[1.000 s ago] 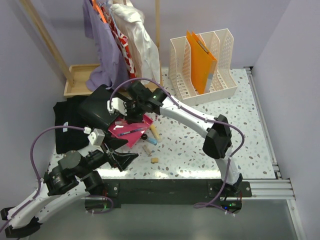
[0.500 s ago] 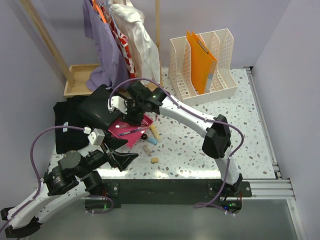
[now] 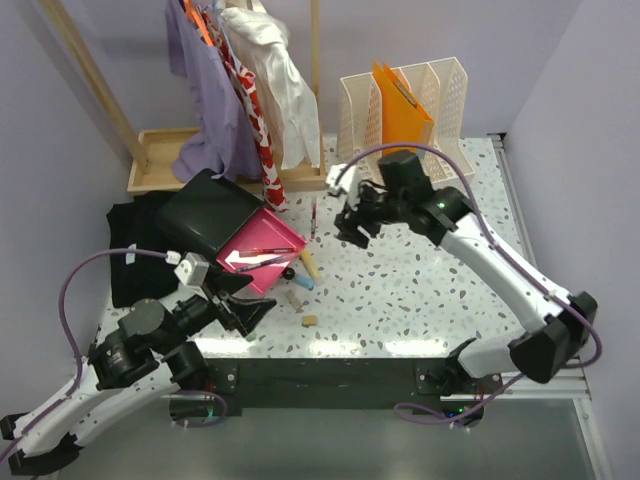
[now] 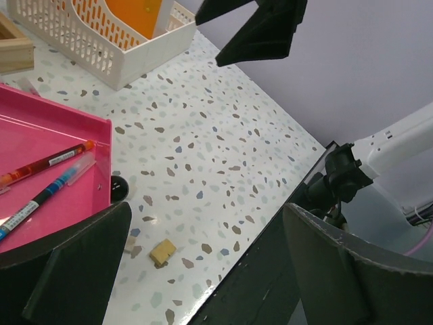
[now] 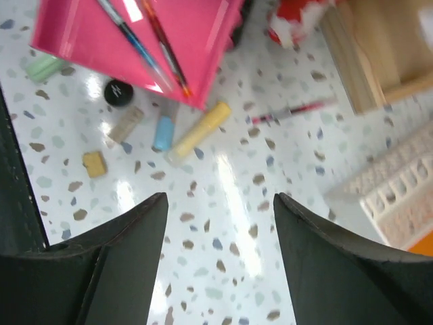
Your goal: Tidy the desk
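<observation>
The desk [image 3: 450, 270] is a white speckled tabletop. A pink tray [image 3: 258, 258] with two pens [image 5: 155, 34] lies at its left. Beside the tray are a yellow marker [image 3: 311, 266], a black cap [image 5: 118, 91], a blue piece [image 5: 164, 133], a beige piece [image 5: 126, 124] and a small yellow block [image 3: 310, 321]. A red pen [image 3: 313, 220] lies further back. My right gripper [image 3: 352, 222] hangs open and empty over the desk's middle. My left gripper [image 3: 250, 312] stands open and empty near the front edge, by the yellow block [image 4: 162, 250].
A white file rack [image 3: 405, 120] with an orange folder [image 3: 405, 115] stands at the back. A wooden tray [image 3: 160, 160] and hanging clothes [image 3: 250, 90] are at the back left. A black case [image 3: 205, 210] and black cloth [image 3: 135, 250] lie left of the pink tray.
My right gripper has opened and swung away from above the pink tray, to the right and back over the desk's middle. The left arm has not moved.
</observation>
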`<state>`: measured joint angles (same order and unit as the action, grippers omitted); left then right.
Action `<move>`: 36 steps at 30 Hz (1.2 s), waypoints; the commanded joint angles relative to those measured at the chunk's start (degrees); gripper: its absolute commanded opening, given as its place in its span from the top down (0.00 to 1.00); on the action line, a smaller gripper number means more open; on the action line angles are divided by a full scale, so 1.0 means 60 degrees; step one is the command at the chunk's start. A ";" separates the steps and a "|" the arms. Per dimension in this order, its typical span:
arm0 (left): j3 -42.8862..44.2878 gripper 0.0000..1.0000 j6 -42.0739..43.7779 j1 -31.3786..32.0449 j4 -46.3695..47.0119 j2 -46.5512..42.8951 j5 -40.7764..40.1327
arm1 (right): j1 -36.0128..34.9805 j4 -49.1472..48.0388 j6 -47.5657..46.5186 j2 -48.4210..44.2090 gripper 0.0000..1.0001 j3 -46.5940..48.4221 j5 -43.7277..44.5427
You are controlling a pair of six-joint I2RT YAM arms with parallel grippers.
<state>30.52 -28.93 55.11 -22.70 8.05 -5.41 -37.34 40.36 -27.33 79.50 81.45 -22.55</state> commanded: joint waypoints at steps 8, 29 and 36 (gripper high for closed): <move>0.3347 0.01 -0.0203 -0.0045 0.0370 0.6226 -0.0414 | 0.3115 -0.3102 0.3172 -0.3903 0.11 -0.4871 -0.1280; 1.1143 0.40 -0.0306 -0.1742 -0.2707 1.6454 -0.3099 | 0.5257 -0.3753 0.4057 -0.4198 0.10 -0.5753 -0.1311; 1.1963 0.53 0.0031 -0.2300 -0.2720 1.8342 -0.2994 | 0.5301 -0.3767 0.4028 -0.4081 0.10 -0.5753 -0.1223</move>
<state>97.34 -30.76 41.74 -38.11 114.21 -23.53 -5.80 20.01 -3.57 55.42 47.24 -30.79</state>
